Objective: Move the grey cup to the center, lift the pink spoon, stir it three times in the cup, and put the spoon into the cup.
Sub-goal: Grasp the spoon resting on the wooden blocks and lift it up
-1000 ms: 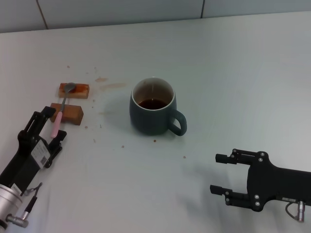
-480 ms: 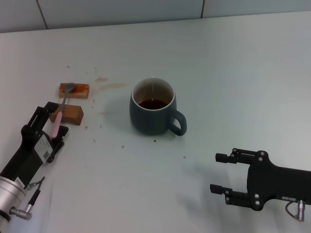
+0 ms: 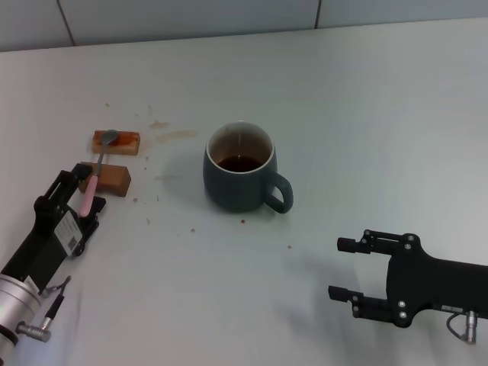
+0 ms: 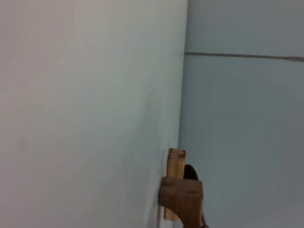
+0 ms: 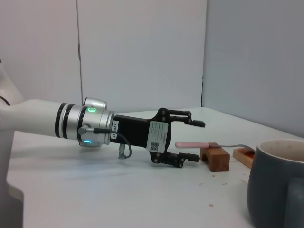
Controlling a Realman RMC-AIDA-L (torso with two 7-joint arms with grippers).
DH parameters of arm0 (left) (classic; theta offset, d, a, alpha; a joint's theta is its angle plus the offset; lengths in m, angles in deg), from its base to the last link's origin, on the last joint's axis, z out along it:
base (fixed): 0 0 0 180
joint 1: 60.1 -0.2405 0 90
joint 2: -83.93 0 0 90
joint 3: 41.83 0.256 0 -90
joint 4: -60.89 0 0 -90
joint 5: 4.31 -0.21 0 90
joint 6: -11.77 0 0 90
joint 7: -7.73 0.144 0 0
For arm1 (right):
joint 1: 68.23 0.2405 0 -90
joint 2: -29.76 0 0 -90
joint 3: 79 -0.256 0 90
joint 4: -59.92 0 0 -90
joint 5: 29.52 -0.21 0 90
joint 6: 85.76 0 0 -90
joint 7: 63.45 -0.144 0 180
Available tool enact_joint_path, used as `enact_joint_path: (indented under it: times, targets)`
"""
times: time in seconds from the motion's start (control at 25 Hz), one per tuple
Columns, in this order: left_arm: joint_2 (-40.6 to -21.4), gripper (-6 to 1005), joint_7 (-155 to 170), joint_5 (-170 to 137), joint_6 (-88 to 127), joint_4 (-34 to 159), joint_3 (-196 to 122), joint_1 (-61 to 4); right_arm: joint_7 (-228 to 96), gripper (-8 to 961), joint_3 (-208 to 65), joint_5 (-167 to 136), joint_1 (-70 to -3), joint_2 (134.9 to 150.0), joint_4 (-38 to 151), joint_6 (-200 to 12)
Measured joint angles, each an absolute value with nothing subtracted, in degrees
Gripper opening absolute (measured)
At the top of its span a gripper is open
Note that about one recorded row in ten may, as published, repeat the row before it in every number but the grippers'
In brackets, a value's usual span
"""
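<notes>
The grey cup (image 3: 240, 169) stands mid-table with dark liquid inside, its handle toward my right gripper; in the right wrist view the cup (image 5: 278, 183) is close by. The pink spoon (image 3: 90, 194) lies across two brown blocks, its metal bowl on the far block. My left gripper (image 3: 91, 187) is open with a finger on each side of the pink handle. In the right wrist view the left gripper (image 5: 199, 141) shows gaps above and below the spoon (image 5: 192, 144). My right gripper (image 3: 336, 268) rests open near the table's front right, empty.
The two brown blocks, the far block (image 3: 116, 142) and the near block (image 3: 107, 177), sit left of the cup. Small brown stains and crumbs dot the table (image 3: 366, 114) around them. The left wrist view shows the near block (image 4: 180, 197) close up against the wall.
My left gripper has slid forward along the table so its open fingers now straddle the spoon's pink handle. Cup, spoon and right arm have stayed almost where they were.
</notes>
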State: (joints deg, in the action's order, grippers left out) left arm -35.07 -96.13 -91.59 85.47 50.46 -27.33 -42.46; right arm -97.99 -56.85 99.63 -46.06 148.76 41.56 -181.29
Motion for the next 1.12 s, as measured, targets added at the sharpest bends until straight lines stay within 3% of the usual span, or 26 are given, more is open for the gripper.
enact_joint_path:
  times: [0.4, 0.6, 1.12]
  targets:
    - [-34.98, 570, -96.2, -91.7, 84.7, 50.5, -27.3, -42.2, -98.1, 675, -56.9, 99.6, -45.8, 148.76, 41.6, -181.4]
    - [-34.98, 385, -96.2, -91.7, 84.4, 50.6, -27.3, -42.1, -98.4, 675, -56.8, 99.6, -45.7, 148.76, 41.6, -181.3]
    - [-34.98, 244, -96.4, -92.0, 83.1, 50.9, -27.3, -41.5, -98.9, 676, -56.8, 99.6, -45.5, 148.76, 41.6, -181.2]
